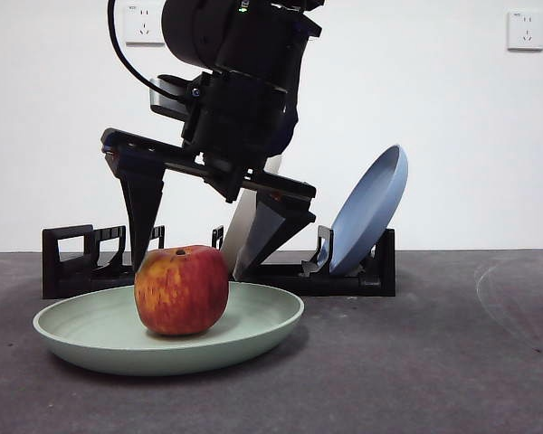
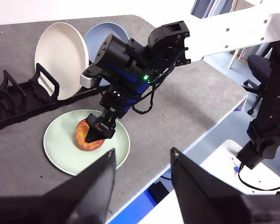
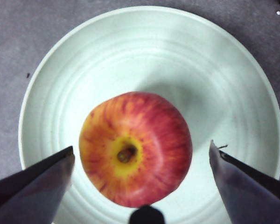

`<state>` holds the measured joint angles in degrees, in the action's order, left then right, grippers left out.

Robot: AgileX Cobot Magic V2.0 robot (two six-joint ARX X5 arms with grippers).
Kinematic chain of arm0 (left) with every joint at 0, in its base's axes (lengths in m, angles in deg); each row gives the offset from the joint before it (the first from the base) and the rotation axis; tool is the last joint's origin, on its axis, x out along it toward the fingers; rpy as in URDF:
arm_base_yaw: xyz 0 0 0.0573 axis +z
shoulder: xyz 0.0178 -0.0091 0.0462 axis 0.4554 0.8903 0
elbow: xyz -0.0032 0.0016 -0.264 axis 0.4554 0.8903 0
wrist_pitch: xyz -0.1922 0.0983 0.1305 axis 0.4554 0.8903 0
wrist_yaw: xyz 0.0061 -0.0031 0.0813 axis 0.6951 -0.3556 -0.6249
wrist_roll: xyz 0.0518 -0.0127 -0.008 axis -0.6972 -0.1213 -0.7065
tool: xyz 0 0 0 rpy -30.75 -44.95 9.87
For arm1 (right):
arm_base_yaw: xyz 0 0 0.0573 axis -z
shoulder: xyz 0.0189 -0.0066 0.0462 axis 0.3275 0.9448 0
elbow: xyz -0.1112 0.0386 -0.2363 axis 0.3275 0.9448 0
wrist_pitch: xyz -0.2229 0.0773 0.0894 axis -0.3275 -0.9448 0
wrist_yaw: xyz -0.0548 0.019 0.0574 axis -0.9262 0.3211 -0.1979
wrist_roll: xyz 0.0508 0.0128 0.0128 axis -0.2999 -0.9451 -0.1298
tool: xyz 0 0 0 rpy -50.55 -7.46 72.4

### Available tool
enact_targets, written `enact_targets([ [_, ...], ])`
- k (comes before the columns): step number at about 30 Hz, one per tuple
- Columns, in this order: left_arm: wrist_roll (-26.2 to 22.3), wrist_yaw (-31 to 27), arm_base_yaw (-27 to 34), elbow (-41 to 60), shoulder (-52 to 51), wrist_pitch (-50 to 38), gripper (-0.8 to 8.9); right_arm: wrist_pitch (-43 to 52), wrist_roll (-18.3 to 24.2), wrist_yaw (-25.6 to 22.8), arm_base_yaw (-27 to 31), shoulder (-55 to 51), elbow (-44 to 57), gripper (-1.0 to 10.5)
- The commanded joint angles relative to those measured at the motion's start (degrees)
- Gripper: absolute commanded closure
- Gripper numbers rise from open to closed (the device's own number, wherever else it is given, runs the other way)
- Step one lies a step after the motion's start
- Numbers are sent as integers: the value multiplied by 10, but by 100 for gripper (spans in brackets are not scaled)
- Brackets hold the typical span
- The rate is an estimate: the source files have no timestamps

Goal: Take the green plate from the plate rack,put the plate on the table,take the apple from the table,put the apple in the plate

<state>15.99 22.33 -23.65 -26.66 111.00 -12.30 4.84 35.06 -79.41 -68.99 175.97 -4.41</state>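
The apple (image 1: 181,291), red streaked with yellow, rests in the middle of the green plate (image 1: 258,327), which lies flat on the table (image 1: 434,362) in front of the plate rack (image 1: 77,264). My right gripper (image 1: 192,269) is open just over the apple, one jaw on each side of it and not touching it. The right wrist view shows the apple (image 3: 135,149) stem up on the plate (image 3: 214,74) between those jaws. My left gripper (image 2: 143,151) is open and empty, high and away from the plate (image 2: 60,149).
A cream-white plate (image 2: 60,53) and a blue plate (image 1: 371,208) stand upright in the rack behind the green plate. The table's front edge (image 2: 177,144) runs close to the plate in the left wrist view.
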Motion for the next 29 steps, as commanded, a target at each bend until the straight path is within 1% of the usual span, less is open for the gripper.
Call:
enact_targets([
  [1, 3, -2, 1, 2, -3, -1, 616, 2, 0, 0, -2, 6, -2, 463],
  [5, 3, -2, 1, 2, -3, -1, 616, -2, 0, 1, -2, 5, -5, 463],
  [8, 3, -2, 1, 2, -3, -3, 616, -53, 3, 2, 2, 0, -38, 464],
  [14, 3, -2, 1, 2, -3, -5, 616, -201, 68, -7, 4, -40, -131, 465],
  [18, 3, -19, 1, 2, -2, -12, 616, -251, 89, -19, 4, -103, -142, 469],
  [20, 3, -34, 1, 2, 0, -13, 616, -281, 93, -37, 4, -141, -141, 469],
  [24, 3, -49, 1, 2, 8, -18, 616, -332, 95, -89, 4, -214, -132, 469],
  [27, 2, -49, 1, 2, 17, -35, 616, -358, 94, -104, 4, -268, -123, 469],
  [29, -2, -49, 1, 2, 27, -39, 616, -368, 86, -109, 4, -308, -110, 470],
])
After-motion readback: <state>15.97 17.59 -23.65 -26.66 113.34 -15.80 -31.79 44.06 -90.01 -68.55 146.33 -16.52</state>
